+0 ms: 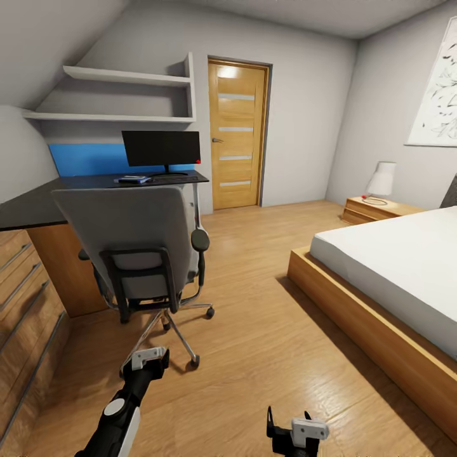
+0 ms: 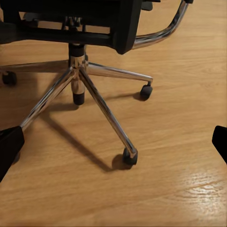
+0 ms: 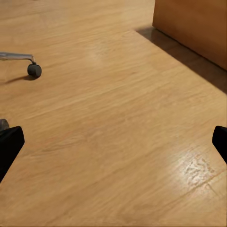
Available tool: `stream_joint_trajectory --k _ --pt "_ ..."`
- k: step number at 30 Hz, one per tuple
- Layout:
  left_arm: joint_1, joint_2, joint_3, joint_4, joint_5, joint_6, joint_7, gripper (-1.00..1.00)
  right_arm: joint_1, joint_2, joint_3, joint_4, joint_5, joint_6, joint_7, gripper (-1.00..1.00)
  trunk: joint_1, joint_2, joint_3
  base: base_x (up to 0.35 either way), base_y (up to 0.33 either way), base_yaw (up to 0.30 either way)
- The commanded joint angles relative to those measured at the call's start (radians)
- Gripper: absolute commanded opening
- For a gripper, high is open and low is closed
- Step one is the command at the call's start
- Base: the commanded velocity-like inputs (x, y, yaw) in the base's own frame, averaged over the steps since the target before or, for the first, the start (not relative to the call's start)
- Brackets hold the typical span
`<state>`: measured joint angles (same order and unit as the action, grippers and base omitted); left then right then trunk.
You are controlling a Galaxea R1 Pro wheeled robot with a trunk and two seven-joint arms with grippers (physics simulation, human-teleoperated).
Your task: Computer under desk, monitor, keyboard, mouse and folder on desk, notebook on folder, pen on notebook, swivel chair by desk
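Chair: the swivel chair [image 1: 143, 244] stands with its back to the camera, pushed up against the near edge of the desk [image 1: 38, 203]; in the left wrist view its chrome base [image 2: 78, 82] and casters rest on the wood floor [image 1: 266, 343].
Desk top: the monitor [image 1: 161, 148] stands upright near the far edge, against the blue back panel; the keyboard [image 1: 171, 178] lies flat in front of its stand, with the folder [image 1: 133, 179] just beside it, toward the desk's middle. Something small seems to lie on the folder, too small to name. Probably this grouping is the task's arrangement, largely in place.
Left gripper: the left gripper [image 1: 147, 360] hangs low over the floor, just short of the chair's base, fingers spread wide with nothing between them.
Right gripper: the right gripper [image 1: 291, 430] hovers over bare floor, well apart from the chair, likewise wide open and empty.
Relation: the chair is directly ahead of the left gripper and within near reach; everything on the desk top lies well beyond both.
Bed: the bed [image 1: 393, 266] fills the room's other side, well clear of the chair.
Judgement: what remains is likely settling the chair beside the desk.
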<state>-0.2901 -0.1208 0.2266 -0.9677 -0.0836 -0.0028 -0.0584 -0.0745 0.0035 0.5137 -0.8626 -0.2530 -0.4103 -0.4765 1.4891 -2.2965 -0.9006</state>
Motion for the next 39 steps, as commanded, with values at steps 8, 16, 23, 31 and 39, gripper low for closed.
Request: stream_joint_trajectory --k 8,16,23,31,39 --pt "0.000 0.014 0.005 0.001 -0.008 -0.001 -0.007 1.00 -0.100 0.066 0.004 0.000 0.046 0.137 -0.014 1.00 0.000 0.000 -0.001 -0.019 0.043 0.000" --pt "-0.001 0.022 0.005 0.001 -0.008 -0.002 -0.008 1.00 -0.215 0.125 0.005 0.002 0.061 0.240 -0.017 1.00 0.000 0.000 -0.001 -0.002 0.231 0.000" --pt "-0.001 0.023 0.005 0.002 -0.008 -0.002 -0.008 1.00 -0.274 0.162 0.005 0.002 0.065 0.287 -0.017 1.00 0.000 0.000 -0.001 0.000 0.300 0.000" --pt "-0.001 0.023 0.005 0.002 -0.008 -0.002 -0.008 1.00 -0.291 0.171 0.008 -0.003 0.123 0.304 -0.017 1.00 0.000 0.000 -0.001 -0.040 0.298 0.000" --pt "-0.001 0.022 0.005 0.009 -0.007 0.001 -0.008 1.00 -0.293 0.171 0.011 -0.005 0.151 0.301 -0.017 1.00 0.000 0.000 -0.001 -0.059 0.115 0.000"
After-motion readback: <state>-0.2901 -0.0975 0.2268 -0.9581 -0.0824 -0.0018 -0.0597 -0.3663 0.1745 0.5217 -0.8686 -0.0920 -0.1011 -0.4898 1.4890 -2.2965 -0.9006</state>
